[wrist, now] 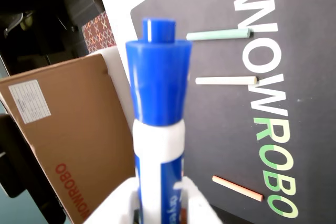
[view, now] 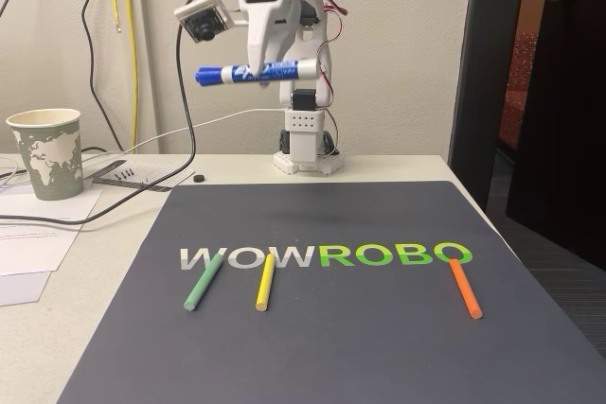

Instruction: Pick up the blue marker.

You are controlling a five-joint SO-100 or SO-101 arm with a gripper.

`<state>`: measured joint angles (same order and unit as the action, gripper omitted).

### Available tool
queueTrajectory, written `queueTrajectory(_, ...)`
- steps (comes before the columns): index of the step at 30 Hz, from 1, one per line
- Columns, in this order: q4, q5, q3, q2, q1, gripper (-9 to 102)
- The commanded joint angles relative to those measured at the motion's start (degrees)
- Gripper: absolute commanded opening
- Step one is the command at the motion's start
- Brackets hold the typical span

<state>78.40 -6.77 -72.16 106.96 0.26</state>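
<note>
The blue marker (view: 251, 73) hangs level high above the table in the fixed view, its dark blue cap pointing left. My white gripper (view: 258, 65) is shut on its middle, in front of the arm's base. In the wrist view the marker (wrist: 158, 114) rises from the white fingers (wrist: 181, 203) at the bottom edge, cap uppermost, with the dark mat far below it.
On the dark mat (view: 331, 328) lie a green stick (view: 204, 282), a yellow stick (view: 264, 282) and an orange stick (view: 465, 288). A paper cup (view: 45, 152), papers and cables sit at the left. A cardboard box (wrist: 68, 135) appears beside the table in the wrist view.
</note>
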Motion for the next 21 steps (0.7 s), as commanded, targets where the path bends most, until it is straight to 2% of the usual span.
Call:
queueTrajectory(1, -0.26, -0.88, 1.67, 2.46, 0.18, 0)
queueTrajectory(16, -0.35, 1.49, 0.44, 4.48, -1.14, 0)
queueTrajectory(21, -4.75, 1.76, -5.62, 8.53, -1.14, 0)
